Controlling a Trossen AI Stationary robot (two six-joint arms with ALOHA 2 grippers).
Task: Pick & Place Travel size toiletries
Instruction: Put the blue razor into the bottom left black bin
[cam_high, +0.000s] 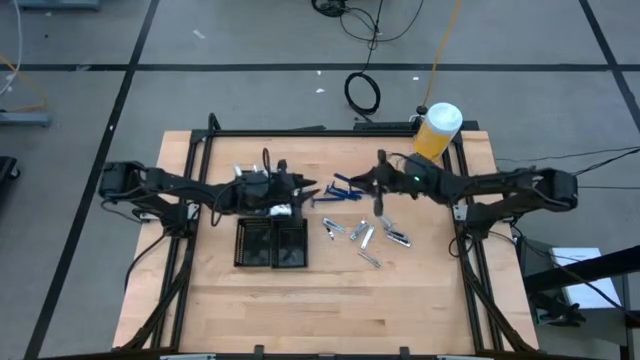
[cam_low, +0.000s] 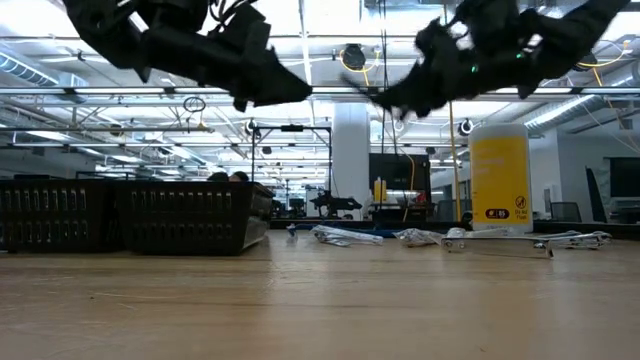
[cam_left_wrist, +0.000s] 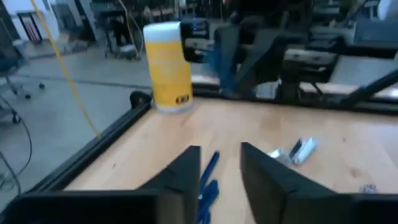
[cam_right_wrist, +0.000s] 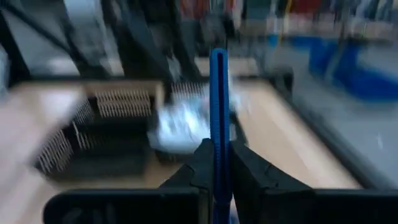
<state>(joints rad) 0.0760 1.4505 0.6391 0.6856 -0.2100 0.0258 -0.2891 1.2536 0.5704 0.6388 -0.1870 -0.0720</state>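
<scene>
Two arms over wooden table (cam_high: 420, 290), right gripper (cam_right_wrist: 218, 163) clamping blue stick (cam_right_wrist: 217, 99)

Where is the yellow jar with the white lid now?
In the high view, the yellow jar stands at the table's far right corner, just beyond the right arm.

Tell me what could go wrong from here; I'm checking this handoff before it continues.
The right end effector pinches a thin blue stick near one end only, so it could swivel or slip in transit. The left end effector hangs open near the black tray, in the right arm's likely path, so the two could collide. Loose silvery tubes beside the tray could get knocked.
</scene>
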